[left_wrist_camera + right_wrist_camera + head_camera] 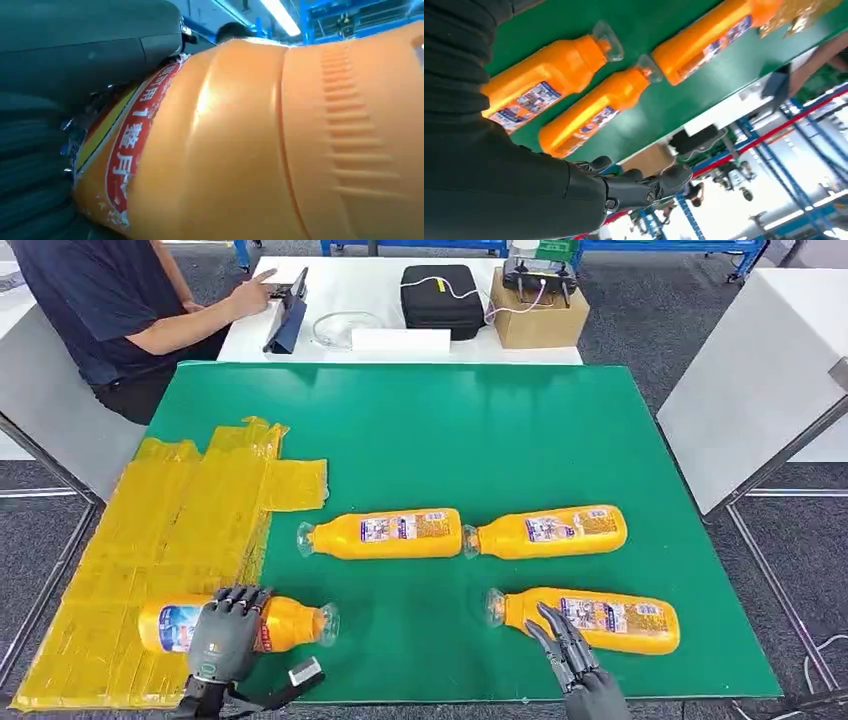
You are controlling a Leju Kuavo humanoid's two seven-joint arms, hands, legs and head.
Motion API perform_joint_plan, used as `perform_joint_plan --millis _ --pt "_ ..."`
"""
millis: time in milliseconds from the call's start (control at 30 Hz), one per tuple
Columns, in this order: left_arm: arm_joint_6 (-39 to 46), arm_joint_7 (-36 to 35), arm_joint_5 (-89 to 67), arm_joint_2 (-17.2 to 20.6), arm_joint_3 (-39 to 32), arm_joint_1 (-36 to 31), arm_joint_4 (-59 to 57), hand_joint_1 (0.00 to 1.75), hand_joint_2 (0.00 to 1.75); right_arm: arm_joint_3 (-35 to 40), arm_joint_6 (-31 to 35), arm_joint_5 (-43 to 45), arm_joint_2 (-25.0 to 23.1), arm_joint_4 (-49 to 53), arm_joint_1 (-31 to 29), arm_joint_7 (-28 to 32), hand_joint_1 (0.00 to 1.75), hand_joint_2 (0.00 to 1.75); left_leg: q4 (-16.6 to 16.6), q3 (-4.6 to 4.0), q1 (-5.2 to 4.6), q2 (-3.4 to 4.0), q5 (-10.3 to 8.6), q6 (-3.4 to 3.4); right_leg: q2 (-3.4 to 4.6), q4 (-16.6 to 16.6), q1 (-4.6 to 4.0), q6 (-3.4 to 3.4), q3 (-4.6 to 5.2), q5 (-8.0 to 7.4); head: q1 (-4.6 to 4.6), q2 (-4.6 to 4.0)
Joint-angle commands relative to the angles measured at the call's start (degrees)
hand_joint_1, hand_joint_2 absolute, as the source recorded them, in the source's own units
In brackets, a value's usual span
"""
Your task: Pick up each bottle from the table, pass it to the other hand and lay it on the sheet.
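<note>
Four orange bottles lie on the green table [450, 420]. One bottle [290, 624] rests at the near left, partly on the yellow sheet [170, 530], cap pointing right. My left hand [230, 632] lies over its middle with fingers curled around it; in the left wrist view the bottle [250, 150] sits tight against the hand [45, 125]. My right hand [572, 658] is open with fingers stretched out, just before the near right bottle [610, 621], holding nothing. Two more bottles [385, 534] [550, 531] lie end to end mid-table. The right wrist view shows the hand [629, 187] and three bottles [544, 75].
A person [110, 300] sits at the far left by a white table [380, 290] with a tablet, a black case [440, 300] and a cardboard box [540, 310]. Another white table [760, 370] stands to the right. The near table edge runs just in front of both hands.
</note>
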State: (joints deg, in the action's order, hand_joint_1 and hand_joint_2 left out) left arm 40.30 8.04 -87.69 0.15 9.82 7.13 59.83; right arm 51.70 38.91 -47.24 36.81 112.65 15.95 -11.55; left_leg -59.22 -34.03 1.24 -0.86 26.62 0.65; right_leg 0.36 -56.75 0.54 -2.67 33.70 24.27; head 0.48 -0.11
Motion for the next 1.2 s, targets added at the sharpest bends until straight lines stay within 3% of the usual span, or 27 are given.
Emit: perform_joint_plan --millis 33,167,200,267,733,867,900,933,1200 --pt "-0.3 4.6 2.4 -3.2 -3.7 -5.2 -20.9 0.0 0.0 -18.9 -7.4 3.8 -5.7 -7.9 2.5 7.5 0.0 1.75 0.3 0.5 -0.16 0.0 -0.08 0.06 -0.06 0.2 0.14 0.03 -0.23 -0.02 0.0 0.0" --pt "-0.3 19.7 14.1 -5.9 -10.2 -3.6 -13.7 0.0 0.0 -32.8 -13.9 1.6 -13.1 -13.0 4.2 11.9 0.0 1.75 0.5 0.94 -0.26 -0.1 0.16 0.24 -0.21 0.3 0.26 -0.1 -0.49 0.1 0.0 0.0" --pt "-0.3 26.3 20.9 -7.2 -11.8 -3.8 -13.1 0.0 0.0 -36.8 -15.7 0.7 -15.4 -14.0 5.0 13.4 0.0 1.75 0.5 0.97 -0.28 -0.12 0.16 0.24 -0.23 0.3 0.27 -0.12 -0.56 0.11 0.0 0.0" --pt "-2.5 32.0 28.9 -7.2 -11.4 -3.4 -10.7 0.0 0.0 -41.4 -19.2 0.5 -17.2 -14.2 6.8 15.2 0.0 1.75 0.4 0.99 -0.2 -0.1 0.25 0.25 -0.26 0.2 0.17 -0.15 -0.57 0.17 0.0 0.0" --pt "-6.0 32.0 34.9 -5.7 -7.7 -1.8 -6.1 0.0 0.0 -45.9 -23.9 -3.1 -19.2 -13.2 8.9 15.6 0.0 1.75 0.4 0.64 -0.24 -0.14 -0.28 0.31 -0.34 0.1 0.23 -0.01 -0.68 -0.08 -0.02 0.0" --pt "-9.4 32.0 42.9 -3.9 -3.4 -0.8 -1.0 0.0 0.0 -47.5 -26.5 -4.1 -18.2 -12.7 10.9 14.5 0.0 1.75 0.4 0.58 -0.26 -0.18 -0.3 0.31 -0.38 0.1 0.25 -0.03 -0.66 -0.09 0.0 0.0" --pt "-11.8 32.0 50.1 -2.5 -0.6 -0.2 2.7 0.0 0.0 -48.5 -28.1 -4.6 -18.1 -12.7 11.9 14.3 0.0 1.75 0.4 0.63 -0.27 -0.12 -0.29 0.31 -0.35 0.2 0.25 0.02 -0.68 -0.09 0.0 0.0" --pt "-16.4 32.0 67.9 1.5 5.3 1.6 15.9 0.0 0.0 -49.4 -31.2 -6.2 -18.6 -12.5 13.7 13.2 0.0 1.75 0.3 0.46 -0.25 -0.28 -0.25 0.27 -0.52 0.0 0.21 0.0 -0.53 -0.04 0.02 0.0" --pt "-20.8 32.0 74.8 3.0 7.4 2.5 24.5 0.0 0.0 -50.8 -34.1 -7.4 -17.9 -14.1 14.1 11.1 0.0 1.75 0.2 0.26 -0.17 -0.06 -0.19 0.22 -0.39 0.0 0.12 -0.02 -0.24 -0.07 0.04 0.0"
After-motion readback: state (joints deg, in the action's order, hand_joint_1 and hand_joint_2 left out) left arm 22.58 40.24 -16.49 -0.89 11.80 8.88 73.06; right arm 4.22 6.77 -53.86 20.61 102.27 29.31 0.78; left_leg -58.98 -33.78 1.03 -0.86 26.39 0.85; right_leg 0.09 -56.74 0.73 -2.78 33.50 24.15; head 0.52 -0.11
